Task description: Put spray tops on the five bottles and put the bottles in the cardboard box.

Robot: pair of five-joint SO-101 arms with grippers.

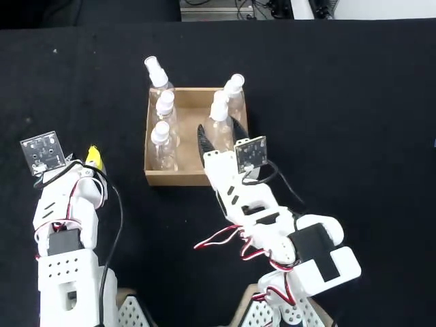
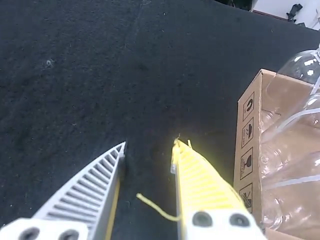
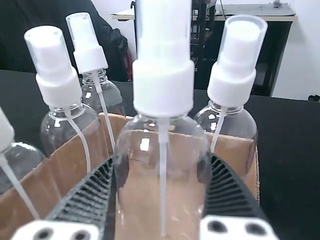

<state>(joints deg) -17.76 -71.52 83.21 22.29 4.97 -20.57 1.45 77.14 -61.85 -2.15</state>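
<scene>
My right gripper [image 1: 218,129] holding a bottle [image 1: 219,109] in the cardboard box [image 1: 177,178].
High view: four more capped bottles stand inside the box. Left wrist view: my left gripper [image 2: 149,146] is parted, empty, beside the box [image 2: 248,145]. Right wrist view: my black jaws clasp the bottle [image 3: 162,80].

Left arm [image 1: 65,269] and right arm [image 1: 231,184]: white printed shells, black servo blocks [image 1: 315,240], red, white and black cables [image 1: 218,240], square circuit board [image 1: 44,151] at each wrist. Left gripper [image 2: 150,147]: one yellow ribbed finger [image 2: 200,185], one grey. Right gripper [image 3: 161,162]: black ribbed fingers [image 3: 87,200].
</scene>
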